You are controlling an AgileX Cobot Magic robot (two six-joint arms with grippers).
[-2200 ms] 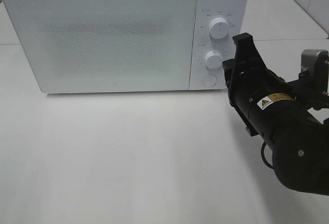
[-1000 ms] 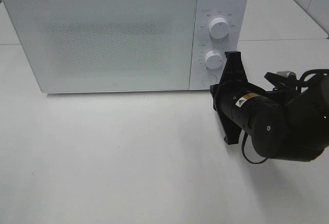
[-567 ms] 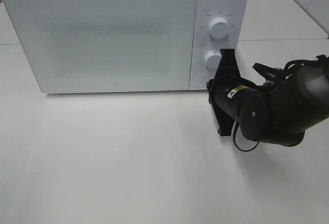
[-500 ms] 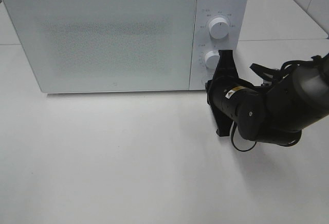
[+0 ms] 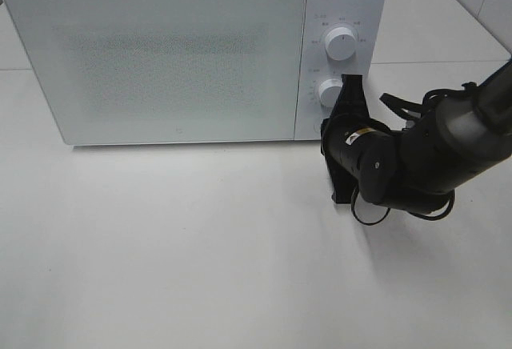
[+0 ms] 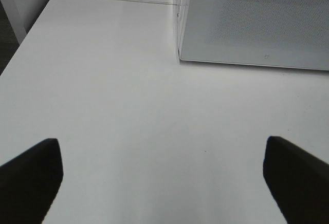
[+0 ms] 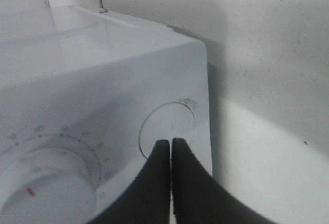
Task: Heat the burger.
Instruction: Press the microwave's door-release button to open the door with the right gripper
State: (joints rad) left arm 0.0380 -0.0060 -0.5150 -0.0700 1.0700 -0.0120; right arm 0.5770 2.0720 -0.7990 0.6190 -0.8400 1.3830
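Note:
The burger is out of view. The white microwave (image 5: 160,61) stands at the back of the table with its door closed. My right gripper (image 5: 326,128) is shut and empty. In the right wrist view the gripper (image 7: 170,143) has its tips together at the round button (image 7: 167,126) at the bottom of the control panel; whether they touch it I cannot tell. My left gripper (image 6: 164,183) is open and empty over bare table to the left of the microwave (image 6: 257,23). It does not show in the exterior high view.
Two white knobs sit on the control panel, the upper knob (image 5: 341,42) and the lower knob (image 5: 330,92), which also shows in the right wrist view (image 7: 46,183). The white table (image 5: 200,245) spreads in front of the microwave. The right arm (image 5: 432,157) lies low at the right.
My right arm has shifted down and a little left at the microwave's control panel. The shut gripper now points at the round button. The microwave door stays closed.

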